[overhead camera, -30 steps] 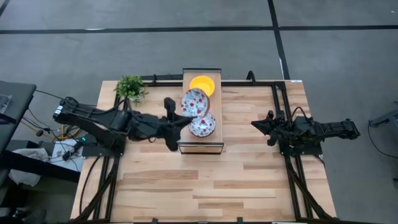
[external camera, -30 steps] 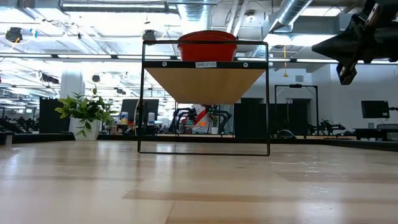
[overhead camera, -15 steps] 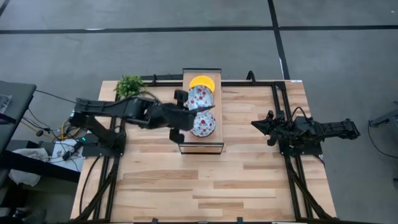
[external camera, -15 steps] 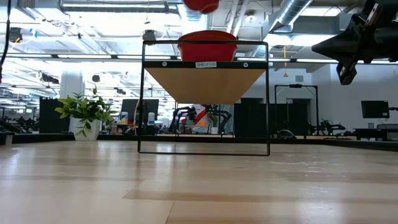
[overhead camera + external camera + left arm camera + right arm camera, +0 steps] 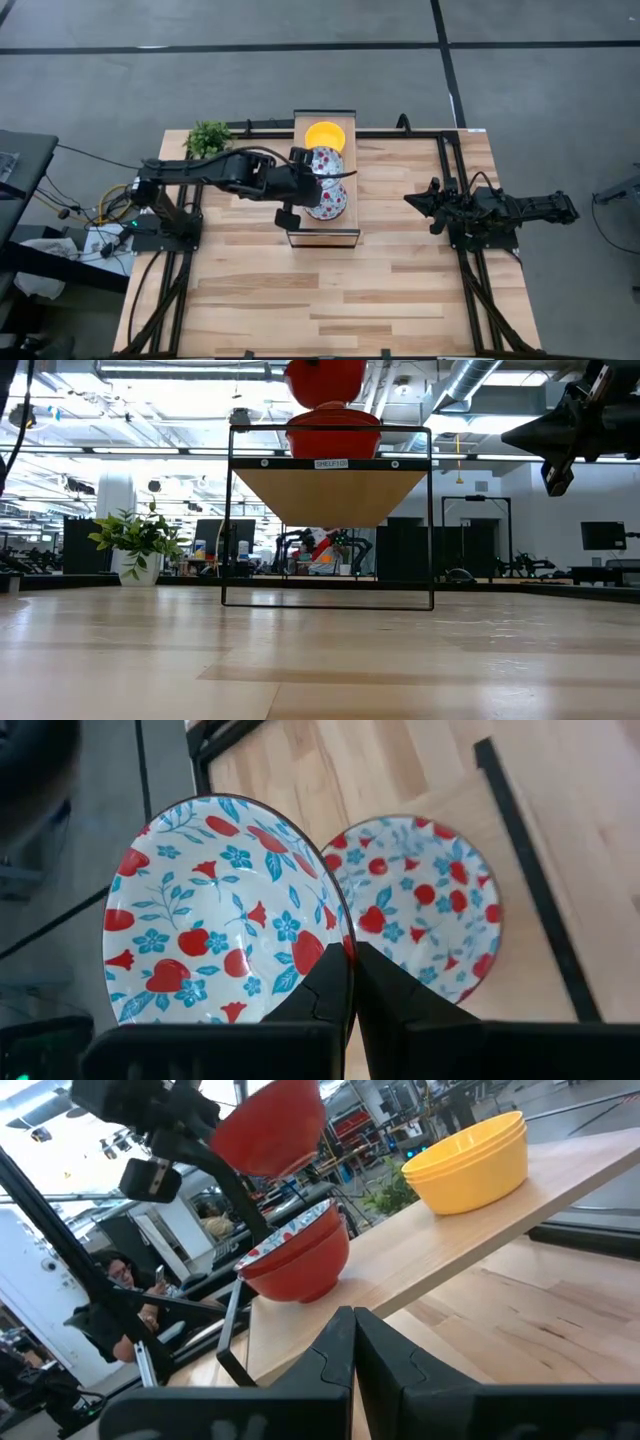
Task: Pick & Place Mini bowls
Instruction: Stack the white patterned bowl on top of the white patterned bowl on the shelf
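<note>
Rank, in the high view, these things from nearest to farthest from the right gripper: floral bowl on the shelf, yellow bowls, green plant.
1. Floral bowl on the shelf, toward the shelf's front.
2. Yellow bowls, at the shelf's back end.
3. Green plant, far-left table corner.
The right gripper waits at right.

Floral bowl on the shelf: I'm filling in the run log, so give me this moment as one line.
left gripper: shut on floral bowl rim, lifted above shelf | yellow bowls: on shelf | right gripper: shut, waiting at table's right side

Small white label on shelf front edge; text too small.
</note>
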